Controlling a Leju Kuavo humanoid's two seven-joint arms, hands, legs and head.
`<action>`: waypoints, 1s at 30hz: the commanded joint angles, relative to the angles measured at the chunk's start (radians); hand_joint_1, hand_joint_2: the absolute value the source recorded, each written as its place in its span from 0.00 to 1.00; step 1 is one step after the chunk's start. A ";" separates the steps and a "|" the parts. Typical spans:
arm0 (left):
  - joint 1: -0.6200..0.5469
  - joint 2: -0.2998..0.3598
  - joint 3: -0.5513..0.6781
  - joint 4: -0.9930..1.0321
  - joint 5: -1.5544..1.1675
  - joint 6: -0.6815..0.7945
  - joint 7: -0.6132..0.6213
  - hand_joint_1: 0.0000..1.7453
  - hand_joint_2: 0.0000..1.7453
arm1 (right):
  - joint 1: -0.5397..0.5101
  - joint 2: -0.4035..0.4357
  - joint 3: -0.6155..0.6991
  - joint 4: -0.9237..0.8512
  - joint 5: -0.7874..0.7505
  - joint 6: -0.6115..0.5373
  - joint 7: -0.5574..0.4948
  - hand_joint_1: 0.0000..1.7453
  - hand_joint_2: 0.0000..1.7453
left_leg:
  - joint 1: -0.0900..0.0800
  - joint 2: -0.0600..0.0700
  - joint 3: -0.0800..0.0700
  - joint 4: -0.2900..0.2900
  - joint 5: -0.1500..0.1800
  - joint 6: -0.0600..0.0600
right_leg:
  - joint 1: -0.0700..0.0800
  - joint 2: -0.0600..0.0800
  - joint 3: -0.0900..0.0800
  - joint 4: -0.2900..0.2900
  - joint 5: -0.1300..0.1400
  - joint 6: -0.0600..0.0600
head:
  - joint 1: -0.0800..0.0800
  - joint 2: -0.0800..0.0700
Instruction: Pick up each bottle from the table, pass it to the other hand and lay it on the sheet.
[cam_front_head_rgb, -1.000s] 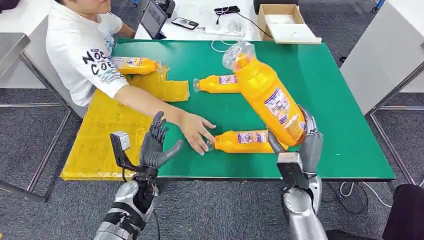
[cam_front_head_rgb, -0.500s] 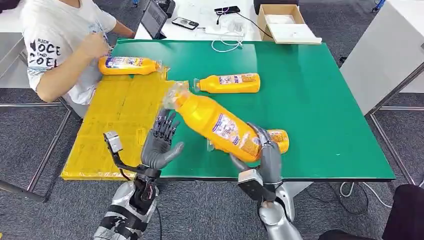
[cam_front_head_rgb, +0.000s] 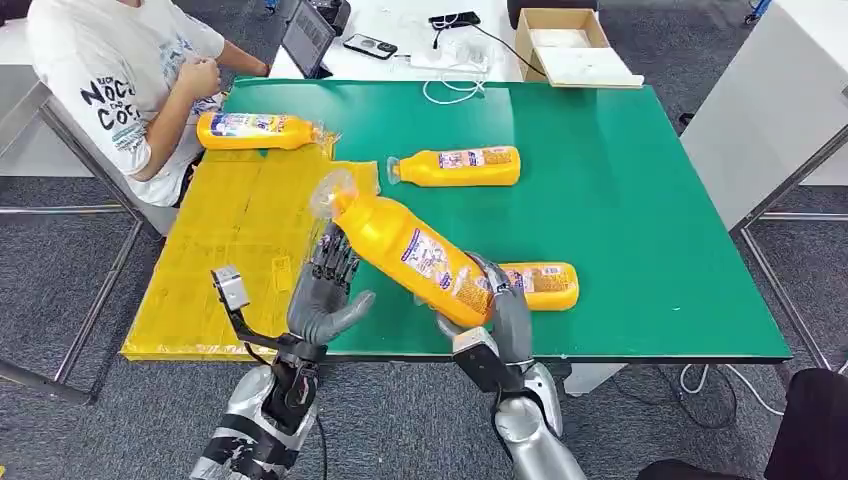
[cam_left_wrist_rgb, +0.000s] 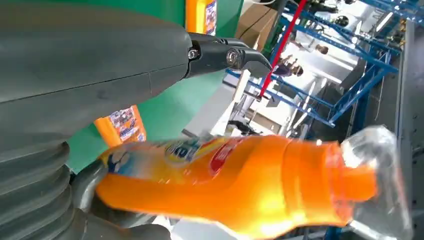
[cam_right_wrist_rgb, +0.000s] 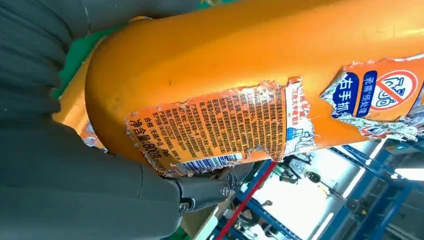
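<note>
Above the near edge of the green table (cam_front_head_rgb: 650, 200), the right hand (cam_front_head_rgb: 500, 310) grasps the base of a large orange plastic bottle with a clear-wrapped cap (cam_front_head_rgb: 405, 245), held slanted so its neck reaches over the yellow sheet (cam_front_head_rgb: 215, 250). The left hand (cam_front_head_rgb: 325, 290) waits just beneath the neck, fingers spread and empty. The bottle looks rigid and fairly heavy if full (its smooth wall and peeling label (cam_right_wrist_rgb: 220, 125) may slip), so the broad middle of the body seems the safest place to take hold; the crinkly cap wrap would give poor purchase.
</note>
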 joint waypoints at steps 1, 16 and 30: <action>-0.020 0.025 -0.029 0.043 0.000 -0.004 0.008 0.00 1.00 | -0.076 0.012 -0.002 0.127 -0.006 -0.001 0.005 1.00 1.00 | -0.001 0.002 0.004 -0.001 -0.001 0.001 | 0.000 0.001 0.004 -0.001 -0.001 -0.002 | 0.000 0.000; -0.051 0.013 -0.051 0.117 0.012 -0.015 0.029 0.00 1.00 | -0.168 0.046 0.099 0.296 0.089 -0.057 0.032 1.00 1.00 | 0.000 0.002 0.005 -0.001 -0.002 0.001 | 0.000 0.001 0.005 -0.001 -0.001 -0.002 | 0.000 0.000; -0.090 0.004 -0.048 0.189 0.041 -0.021 0.041 0.00 1.00 | -0.190 0.071 0.237 0.487 0.165 -0.083 0.027 1.00 1.00 | 0.000 0.000 0.005 -0.001 -0.001 0.001 | 0.001 -0.002 0.005 -0.001 -0.002 -0.002 | 0.000 0.000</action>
